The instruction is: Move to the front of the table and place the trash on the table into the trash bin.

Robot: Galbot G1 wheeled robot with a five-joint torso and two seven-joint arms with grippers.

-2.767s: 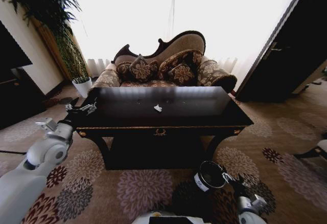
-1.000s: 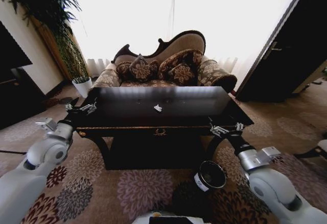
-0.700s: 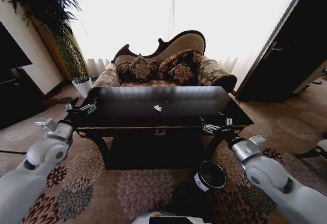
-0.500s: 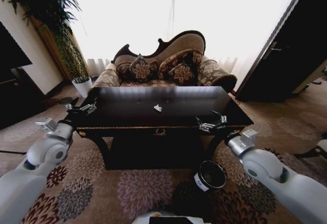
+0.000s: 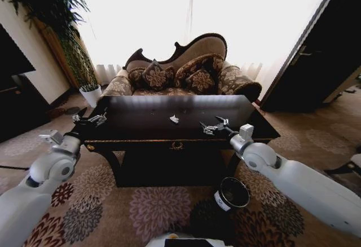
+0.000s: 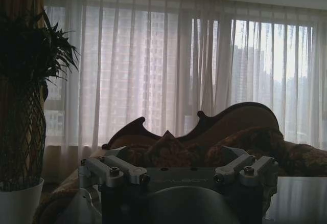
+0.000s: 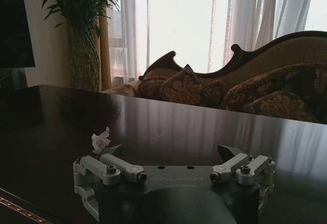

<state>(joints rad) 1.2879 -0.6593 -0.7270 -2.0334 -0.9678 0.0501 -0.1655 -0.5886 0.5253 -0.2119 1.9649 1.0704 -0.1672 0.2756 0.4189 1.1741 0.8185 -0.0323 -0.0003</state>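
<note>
Sunlit curtains back the dark table [image 5: 141,124], where one white trash [image 5: 174,119] wad lies. My right gripper [image 5: 212,126] hovers unclenched beside it; my left gripper [image 5: 90,119] waits, spread, at the table's left corner. On the carpet stands the trash bin [image 5: 231,194].

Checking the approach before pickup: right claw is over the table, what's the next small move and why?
Probably extend the right claw a little farther toward the paper wad on the table, then lower. It is open and apart from the wad, which lies ahead of one finger in the right wrist view. The left claw waits at the table's left edge.
</note>
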